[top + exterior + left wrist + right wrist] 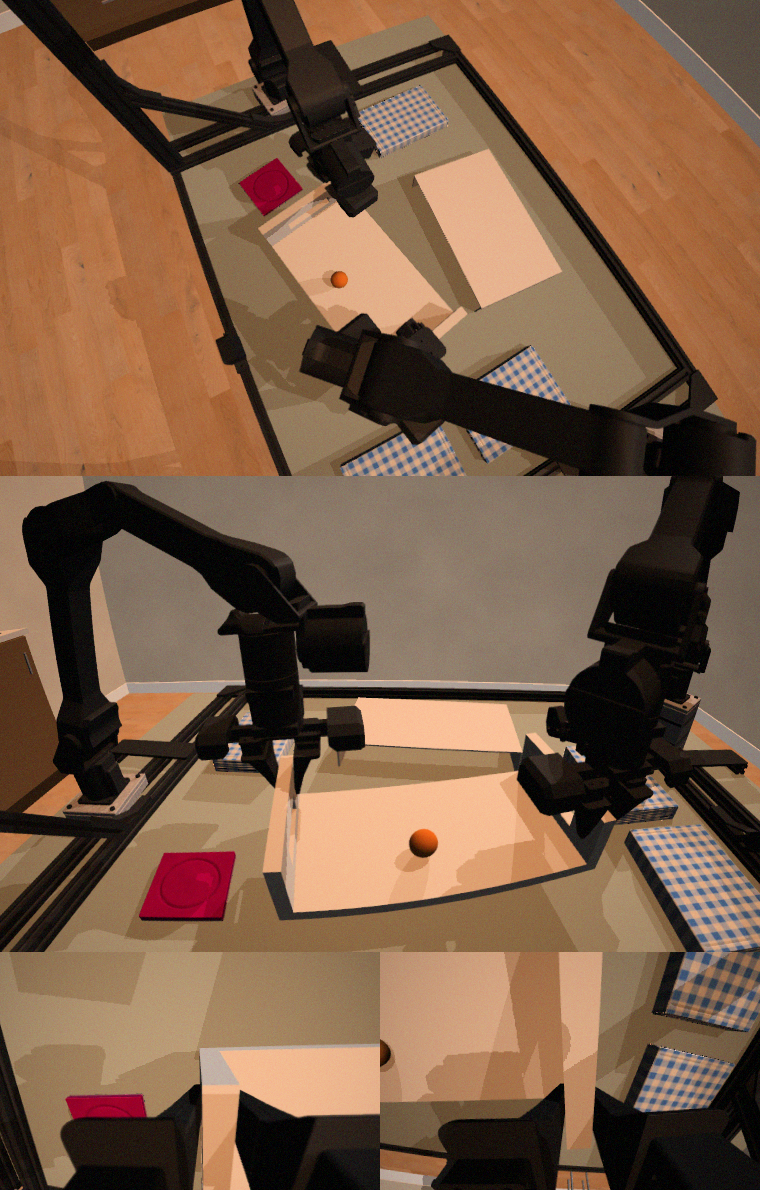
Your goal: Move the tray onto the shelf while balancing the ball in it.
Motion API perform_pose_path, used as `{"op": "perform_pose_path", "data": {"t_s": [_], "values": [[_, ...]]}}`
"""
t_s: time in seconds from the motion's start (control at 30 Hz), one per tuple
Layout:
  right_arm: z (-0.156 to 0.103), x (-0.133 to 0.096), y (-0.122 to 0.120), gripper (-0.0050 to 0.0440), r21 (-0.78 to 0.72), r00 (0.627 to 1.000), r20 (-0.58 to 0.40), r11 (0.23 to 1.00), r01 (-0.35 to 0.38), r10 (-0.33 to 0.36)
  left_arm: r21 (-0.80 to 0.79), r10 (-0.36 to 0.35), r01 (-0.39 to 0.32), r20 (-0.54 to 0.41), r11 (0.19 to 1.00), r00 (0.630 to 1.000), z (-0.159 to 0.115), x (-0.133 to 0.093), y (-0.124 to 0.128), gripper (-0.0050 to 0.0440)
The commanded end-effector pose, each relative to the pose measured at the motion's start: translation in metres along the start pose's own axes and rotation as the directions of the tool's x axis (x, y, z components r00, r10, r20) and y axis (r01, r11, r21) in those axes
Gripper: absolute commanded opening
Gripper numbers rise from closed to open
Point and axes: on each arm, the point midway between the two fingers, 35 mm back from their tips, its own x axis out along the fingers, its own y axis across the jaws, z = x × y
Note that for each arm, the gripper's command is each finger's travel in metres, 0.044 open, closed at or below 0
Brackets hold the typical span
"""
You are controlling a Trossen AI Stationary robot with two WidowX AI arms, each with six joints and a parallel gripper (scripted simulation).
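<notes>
Tray [358, 249] [358, 834] [320, 1082] [455, 1002] walls sit gripped in left end effector [348, 187] [285, 796] [211, 1090] and right end effector [387, 358] [600, 824] [574, 1088], both pointing downward.
</notes>
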Motion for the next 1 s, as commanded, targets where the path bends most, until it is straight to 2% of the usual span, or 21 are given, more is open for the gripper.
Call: {"op": "perform_pose_path", "data": {"t_s": [0.0, 0.97], "values": [[-0.002, -0.008, -0.001, 0.002, 0.001, 1.0, -0.009, 1.0, -0.001, 0.001, 0.002, -0.005, 0.005, -0.009, 1.0, 1.0, -0.002, -0.007, -0.001, 0.002], [-0.001, -0.02, -0.001, 0.002, 0.001, 1.0, -0.014, 1.0, 0.0, 0.0, 0.002, -0.006, 0.006, -0.013, 1.0, 1.0, -0.002, -0.017, -0.001, 0.002]]}}
